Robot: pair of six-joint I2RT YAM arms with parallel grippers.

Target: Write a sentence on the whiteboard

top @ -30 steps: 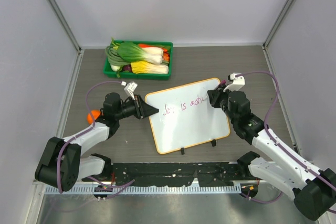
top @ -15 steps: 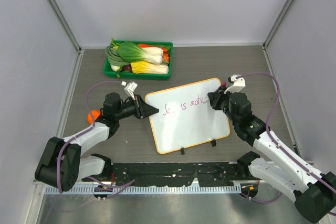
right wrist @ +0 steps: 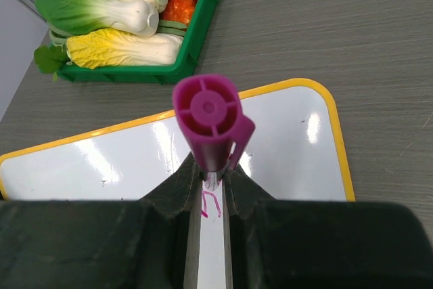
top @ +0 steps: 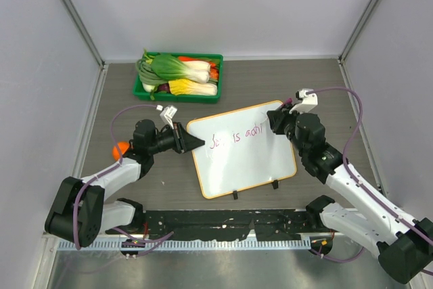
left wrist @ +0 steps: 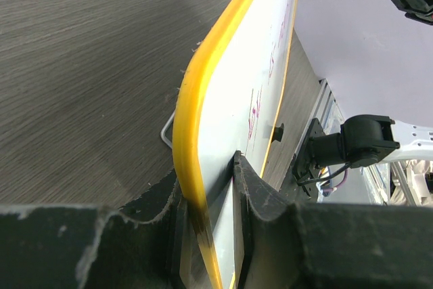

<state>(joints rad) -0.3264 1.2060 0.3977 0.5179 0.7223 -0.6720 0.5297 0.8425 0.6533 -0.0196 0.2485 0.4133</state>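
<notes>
Sentence on whiteboard has lengthened as right claw, pinching purple marker, shifted toward upper right; left claw still pinches board's left rim

Whiteboard lay skewed at the middle of the desk, two black feet on its near edge. The sentence ran as a line of purple-pink script across its upper half. Left gripper met the board's left rim. Right gripper sat over the far right corner. Green tray of vegetables stood beyond, apart.
</notes>
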